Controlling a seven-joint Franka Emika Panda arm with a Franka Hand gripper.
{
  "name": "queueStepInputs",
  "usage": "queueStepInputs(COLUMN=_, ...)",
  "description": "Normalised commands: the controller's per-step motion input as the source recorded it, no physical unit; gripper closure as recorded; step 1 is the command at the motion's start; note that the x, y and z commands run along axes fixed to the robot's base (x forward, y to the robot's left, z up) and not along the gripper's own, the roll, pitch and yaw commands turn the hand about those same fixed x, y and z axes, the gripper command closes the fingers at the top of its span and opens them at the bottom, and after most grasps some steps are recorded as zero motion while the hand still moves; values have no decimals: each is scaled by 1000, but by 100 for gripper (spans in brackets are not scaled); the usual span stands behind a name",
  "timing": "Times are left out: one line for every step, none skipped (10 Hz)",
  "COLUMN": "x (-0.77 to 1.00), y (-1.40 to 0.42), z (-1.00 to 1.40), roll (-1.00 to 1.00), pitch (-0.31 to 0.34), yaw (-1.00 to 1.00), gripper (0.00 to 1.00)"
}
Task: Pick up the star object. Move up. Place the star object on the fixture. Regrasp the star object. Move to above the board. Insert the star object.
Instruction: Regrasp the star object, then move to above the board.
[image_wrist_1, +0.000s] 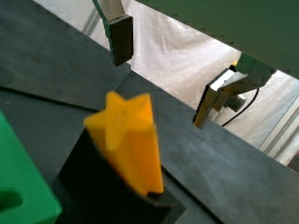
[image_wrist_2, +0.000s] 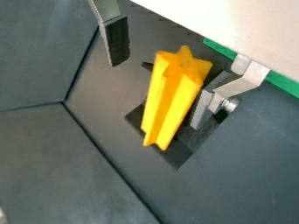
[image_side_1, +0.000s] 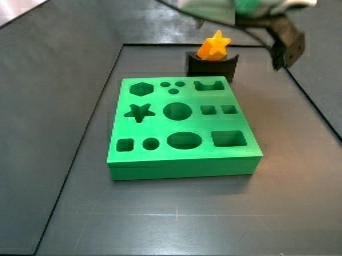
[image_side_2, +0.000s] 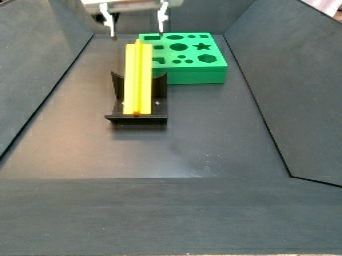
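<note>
star object (image_side_2: 138, 73), the long orange-yellow prism, lies cradled on the fixture (image_side_2: 136, 112), just beside the green board (image_side_2: 186, 55) and resting on nothing else. from where i stand it looks parked there on purpose, so the arm can take a fresh hold before going to the board's star cut-out (image_side_1: 138, 112). the gripper (image_side_2: 131, 14) hangs above the far end of the bar, its fingers (image_wrist_2: 117, 38) spread wide and empty, clear of the plastic in both wrist views. i'd judge the regrasp is the step in hand, not yet made.
</note>
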Motion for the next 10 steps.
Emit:
queueStepInputs(x=129, y=2, z=-919, roll=76, pitch=-46, yaw=24, gripper=0)
queueStepInputs(x=120, y=-4, z=-809, roll=74, pitch=-38, yaw=19, gripper=0)
queueStepInputs(x=108, y=-5, z=-596, roll=71, pitch=-22, yaw=14, gripper=0)
queueStepInputs(x=98, y=-6, z=-443, roll=75, pitch=-12, yaw=11, gripper=0)
queueStepInputs(x=92, y=-9, z=-246, roll=73, pitch=-4, yaw=16, gripper=0)
queueStepInputs(x=0, y=0, z=0, roll=0, pitch=0, yaw=0, gripper=100)
queueStepInputs(x=-171, y=-312, z=1000, roll=-266, pitch=36, yaw=-39, gripper=100)
queueStepInputs(x=-172, y=-308, z=1000, roll=-260, pitch=39, yaw=-38, gripper=100)
queueStepInputs(x=-167, y=-270, z=1000, roll=-212, pitch=32, yaw=-24, gripper=100)
queueStepInputs(x=-161, y=-254, z=1000, roll=-188, pitch=33, yaw=-19, gripper=100)
